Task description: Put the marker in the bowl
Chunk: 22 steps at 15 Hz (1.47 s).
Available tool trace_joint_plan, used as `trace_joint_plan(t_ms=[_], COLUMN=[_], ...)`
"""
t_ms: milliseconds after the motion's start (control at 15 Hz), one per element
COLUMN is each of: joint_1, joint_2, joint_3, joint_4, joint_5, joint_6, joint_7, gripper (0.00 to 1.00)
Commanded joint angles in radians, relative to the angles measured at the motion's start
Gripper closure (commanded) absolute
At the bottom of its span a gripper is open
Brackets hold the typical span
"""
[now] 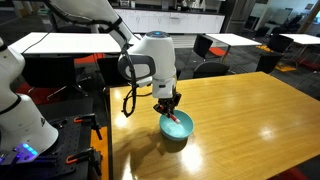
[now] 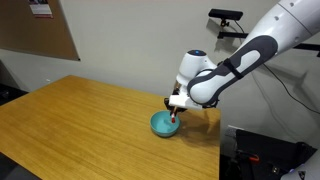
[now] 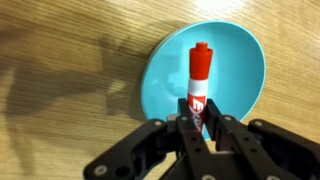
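Note:
The teal bowl (image 3: 215, 62) sits on the wooden table; it also shows in both exterior views (image 1: 178, 129) (image 2: 160, 124). My gripper (image 3: 203, 112) is shut on the red and white marker (image 3: 199, 72) and holds it right over the bowl's inside, the marker's tip pointing into the bowl. In the exterior views the gripper (image 1: 170, 112) (image 2: 175, 110) hangs just above the bowl, and a bit of the red marker (image 2: 174, 119) shows beneath it. Whether the tip touches the bowl I cannot tell.
The wooden table (image 1: 250, 120) (image 2: 80, 120) spreads around the bowl, which stands near one table edge. Black chairs (image 1: 210, 45) and other tables stand behind. My arm's white base (image 1: 20, 110) stands beside the table.

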Motion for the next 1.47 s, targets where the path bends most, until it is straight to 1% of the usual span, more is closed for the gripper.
trace_joint_plan(t_ms=[0, 400, 467, 533, 600, 667, 800, 867, 1000, 1067, 1267, 1400], joint_1=[0.012, 0.023, 0.028, 0.03, 0.034, 0.037, 0.05, 0.053, 0.065, 0.071, 0.062, 0.045], joint_2=[0.062, 0.125, 0.13, 0.131, 0.129, 0.119, 0.081, 0.062, 0.009, -0.017, -0.111, -0.174], joint_3=[-0.013, -0.029, -0.033, -0.034, -0.036, -0.036, -0.042, -0.041, -0.048, -0.053, -0.047, -0.029], joint_4=[0.069, 0.118, 0.122, 0.123, 0.122, 0.115, 0.086, 0.071, 0.03, 0.012, -0.054, -0.1], joint_5=[-0.01, -0.004, -0.011, -0.011, -0.013, -0.014, -0.03, -0.032, -0.06, -0.087, -0.157, -0.189], joint_6=[-0.037, -0.045, -0.05, -0.055, -0.062, -0.071, -0.082, -0.082, -0.087, -0.091, -0.097, -0.105], joint_7=[0.014, 0.013, 0.013, 0.008, 0.004, 0.001, 0.008, 0.002, 0.01, 0.02, 0.031, 0.018], gripper=[0.95, 0.95, 0.55, 0.54, 0.49, 0.41, 0.27, 0.19, 0.03, 0.0, 0.0, 0.0])
